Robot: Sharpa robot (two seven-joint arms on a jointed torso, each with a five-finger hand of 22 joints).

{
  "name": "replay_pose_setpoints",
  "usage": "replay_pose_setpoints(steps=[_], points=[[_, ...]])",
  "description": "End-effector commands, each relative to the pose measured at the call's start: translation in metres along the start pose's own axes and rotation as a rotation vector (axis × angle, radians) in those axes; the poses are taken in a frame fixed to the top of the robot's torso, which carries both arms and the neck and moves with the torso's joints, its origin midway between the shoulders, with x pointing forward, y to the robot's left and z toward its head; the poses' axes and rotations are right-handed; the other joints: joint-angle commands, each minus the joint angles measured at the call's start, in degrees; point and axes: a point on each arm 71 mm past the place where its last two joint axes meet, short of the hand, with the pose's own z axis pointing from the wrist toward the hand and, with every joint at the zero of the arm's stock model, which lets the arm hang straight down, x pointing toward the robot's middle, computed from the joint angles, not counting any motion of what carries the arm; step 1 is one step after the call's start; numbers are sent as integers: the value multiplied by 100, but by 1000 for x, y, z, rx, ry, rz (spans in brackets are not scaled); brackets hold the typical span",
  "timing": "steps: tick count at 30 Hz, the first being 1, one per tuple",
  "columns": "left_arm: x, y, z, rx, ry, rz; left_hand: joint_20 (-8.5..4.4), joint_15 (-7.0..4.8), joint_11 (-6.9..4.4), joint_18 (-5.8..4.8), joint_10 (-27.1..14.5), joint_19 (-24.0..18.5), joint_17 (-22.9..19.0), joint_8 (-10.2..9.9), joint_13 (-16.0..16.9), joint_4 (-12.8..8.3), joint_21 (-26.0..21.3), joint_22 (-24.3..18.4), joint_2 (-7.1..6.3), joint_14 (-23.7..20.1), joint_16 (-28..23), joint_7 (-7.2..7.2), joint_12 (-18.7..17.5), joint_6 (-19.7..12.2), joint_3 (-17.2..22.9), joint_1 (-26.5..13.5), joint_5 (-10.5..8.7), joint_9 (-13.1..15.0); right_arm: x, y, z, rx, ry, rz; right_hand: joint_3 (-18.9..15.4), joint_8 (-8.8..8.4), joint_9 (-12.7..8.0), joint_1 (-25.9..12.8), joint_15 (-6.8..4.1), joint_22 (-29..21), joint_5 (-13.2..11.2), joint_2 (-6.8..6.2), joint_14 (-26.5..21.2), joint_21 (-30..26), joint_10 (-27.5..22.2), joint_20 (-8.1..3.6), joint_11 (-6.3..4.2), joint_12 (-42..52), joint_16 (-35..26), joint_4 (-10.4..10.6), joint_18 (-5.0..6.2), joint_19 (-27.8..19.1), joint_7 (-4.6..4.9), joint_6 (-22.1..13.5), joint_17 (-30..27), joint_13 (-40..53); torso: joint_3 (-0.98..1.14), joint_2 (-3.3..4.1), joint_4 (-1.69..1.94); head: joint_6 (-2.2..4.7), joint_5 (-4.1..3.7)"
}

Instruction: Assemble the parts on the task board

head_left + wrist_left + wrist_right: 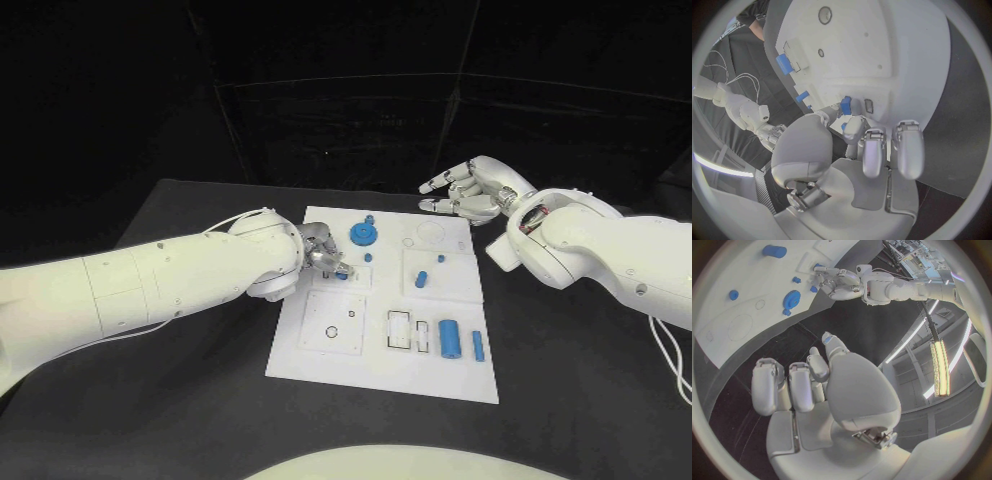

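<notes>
Nearest the head camera lies the near edge of the task board point(382, 385), a white plate on the black table point(188, 410). Just inside that edge, toward the board's right side, a blue cylinder point(450, 338) and a slimmer blue bar point(477, 345) lie flat beside some outlined slots. Farther up the board a small blue peg point(423, 278) stands near the middle, and a blue gear point(364, 234) sits by the far edge. The left hand point(323, 260) is down on the board's left side, fingertips gathered over a small blue part point(342, 274) at a recess. The right hand point(469, 190) hovers off the board's far right corner, fingers spread and holding nothing.

From the left wrist, the left hand point(870, 150) reaches toward the board point(898, 45), and the fingertips point(856, 125) close round the small blue part point(846, 105), which sits right at a slot (whether it is fully seated cannot be told). Two other blue parts point(784, 64) lie farther along the board's edge.

From the right wrist, the right hand point(811, 385) is loose and empty, well apart from the board point(748, 305); the gear point(791, 300) and the cylinder point(774, 250) show on it, with the left hand point(834, 282) working at the board's side.

The step in hand looks like seating this small part into its recess. Next it probably calls for a straight press down, then letting go without dragging the part out.
</notes>
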Motion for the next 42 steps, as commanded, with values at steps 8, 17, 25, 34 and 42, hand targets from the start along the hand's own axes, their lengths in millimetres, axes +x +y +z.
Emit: replay_pose_setpoints(steps=[8,17,25,34,42], points=[[-1,1,0,-19,22,21,-50,-42,-8,-71,52,283,1509,32,37,28,37,475,-23,585,18,-10,50,58,-83,-89,-21,5,-1,1,0,-2,2,0,30,17,0,-40,-36,215,40,16,261,-31,-36,4,12,-23,-37,20,61,-50,-6,16,-9,-6,4,1,-4,7,16],[-6,-1,1,-22,12,23,-55,-46,-13,-72,67,286,1509,34,56,74,43,485,-18,585,18,-16,67,79,-132,-131,-19,-4,0,1,1,-3,1,0,30,17,0,-40,-36,215,40,16,261,-31,-36,4,12,-23,-37,20,61,-50,-6,16,-9,-6,1,3,-6,10,11],[-7,-4,2,-26,28,38,-58,-47,-14,-79,94,295,1509,37,90,202,63,520,-8,585,18,-16,94,121,-303,-252,-28,-24,0,1,1,-2,1,0,30,17,0,-40,-36,215,40,16,261,-31,-36,4,12,-23,-37,20,61,-50,-6,16,-9,-6,2,3,-9,5,8],[-7,-6,4,-35,49,54,-57,-44,-12,-84,122,301,1509,38,135,351,77,547,29,585,18,-15,128,158,-547,-373,-38,-45,0,1,1,-1,3,0,38,14,-2,-49,-35,213,41,13,260,-33,-37,4,14,-20,-41,23,62,-50,-5,8,-12,-6,3,1,-2,-12,-5],[-8,-6,5,-42,54,59,-57,-44,-13,-84,129,300,1509,40,149,360,76,547,28,585,18,-18,139,166,-585,-374,-38,-48,0,1,1,-1,4,0,38,14,-2,-49,-35,213,41,13,260,-33,-37,4,14,-20,-41,23,62,-50,-5,8,-12,-6,2,1,0,-20,-6]])
